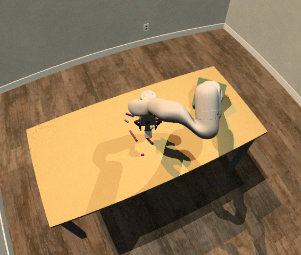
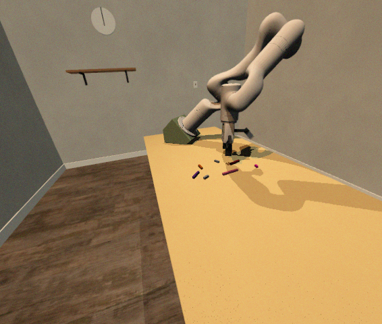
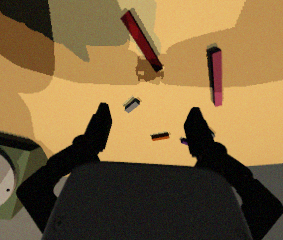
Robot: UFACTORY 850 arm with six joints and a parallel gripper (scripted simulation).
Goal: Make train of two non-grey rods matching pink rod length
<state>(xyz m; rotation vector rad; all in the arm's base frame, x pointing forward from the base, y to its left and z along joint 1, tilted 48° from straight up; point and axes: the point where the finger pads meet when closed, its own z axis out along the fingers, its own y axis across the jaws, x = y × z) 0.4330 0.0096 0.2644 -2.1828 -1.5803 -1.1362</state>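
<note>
My gripper (image 3: 148, 114) is open and empty, hovering above the table among the rods; it also shows in the exterior view (image 2: 227, 151). In the wrist view a red rod (image 3: 141, 41) lies ahead, slanted, and the pink rod (image 3: 216, 76) lies ahead to the right. A short grey-looking rod (image 3: 132, 104) and an orange rod (image 3: 160, 136) lie below, between the fingers. A purple rod (image 3: 183, 141) is mostly hidden behind the right finger. A small magenta rod (image 1: 142, 154) lies apart, nearer the table's front, beyond the red rod (image 1: 149, 141) and the pink rod (image 1: 133, 135).
A second short grey-looking rod (image 2: 206, 176) lies beside the purple rod (image 2: 196, 174) towards the table's left edge. The arm's green base (image 2: 175, 132) stands at the far end of the table.
</note>
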